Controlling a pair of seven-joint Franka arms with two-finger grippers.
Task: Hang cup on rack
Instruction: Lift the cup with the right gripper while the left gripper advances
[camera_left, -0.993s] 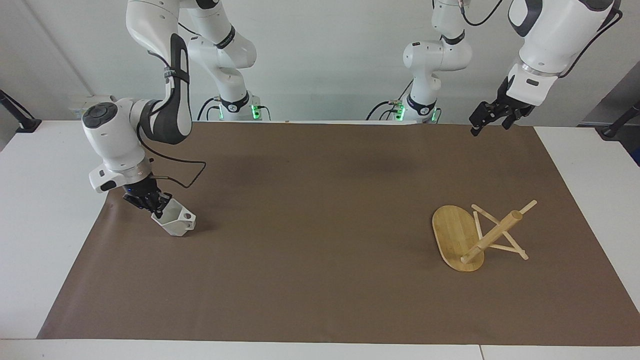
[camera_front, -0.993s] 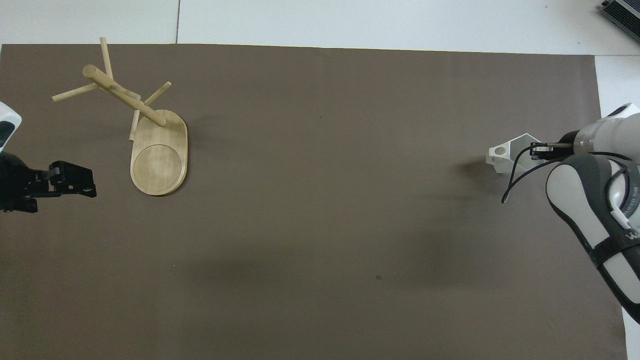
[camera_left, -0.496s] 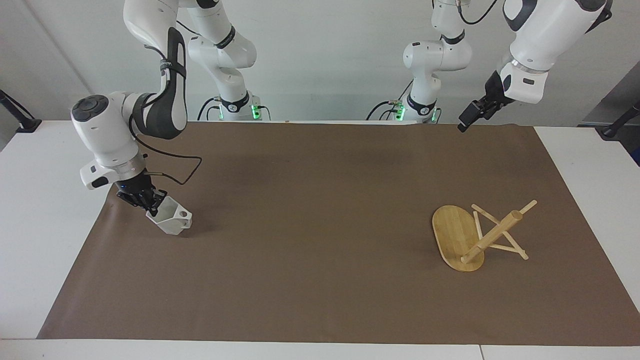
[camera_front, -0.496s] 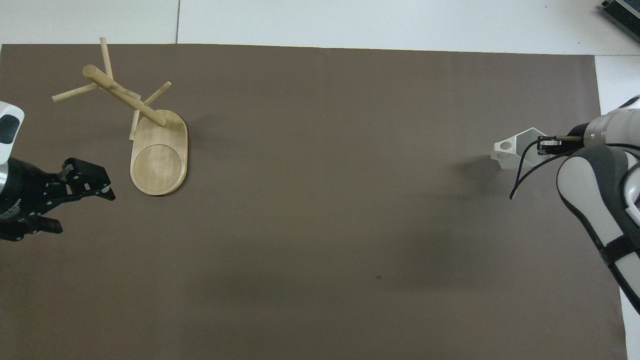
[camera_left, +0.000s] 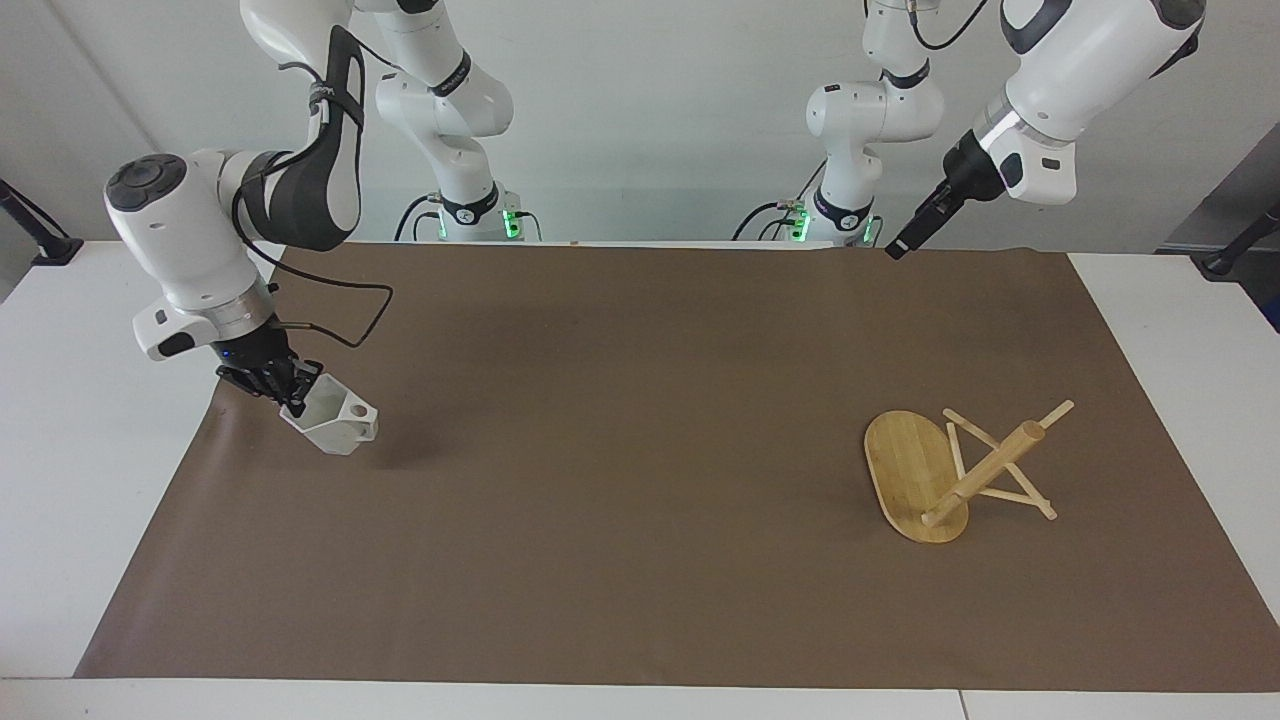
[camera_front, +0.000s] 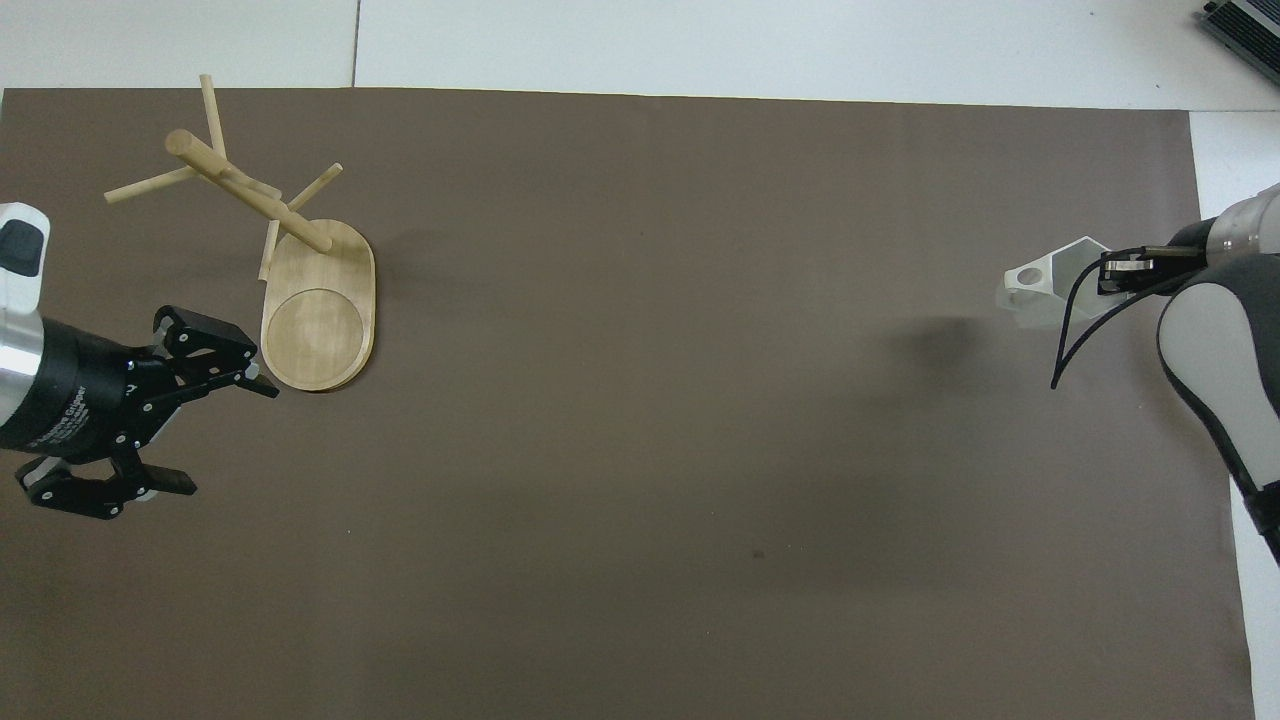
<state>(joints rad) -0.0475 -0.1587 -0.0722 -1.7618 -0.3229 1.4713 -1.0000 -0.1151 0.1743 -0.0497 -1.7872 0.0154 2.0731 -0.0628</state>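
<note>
Change since the earlier frame: the right arm has lifted the cup clear of the mat; the left arm has swung its wrist up and round. The rack has not shifted.

Item 1. Small matte white cup, faceted sides, blocky handle pierced by round holes. Held in the air over the brown paper mat at the right arm's end, its shadow on the mat below it. Tilted, mouth upward and toward the gripper, handle pointing toward the table's middle.

Item 2. Right gripper, fingers pressed together on the cup's rim wall.

Item 3. Light bamboo mug rack, flat oval base, thick round post, thin crossing pegs. Stands upright at the left arm's end: base flat on the mat, post rising upright from it, peg tips up in the air. The pegs stand ready to take a handle.

Item 4. Left gripper, fingers spread, empty, in the air over the mat just beside the rack's base.

Governing relation: cup and rack are well apart, at the table's two ends. The left arm is much the nearer to the rack, which needs no righting before the cup is carried across.
</note>
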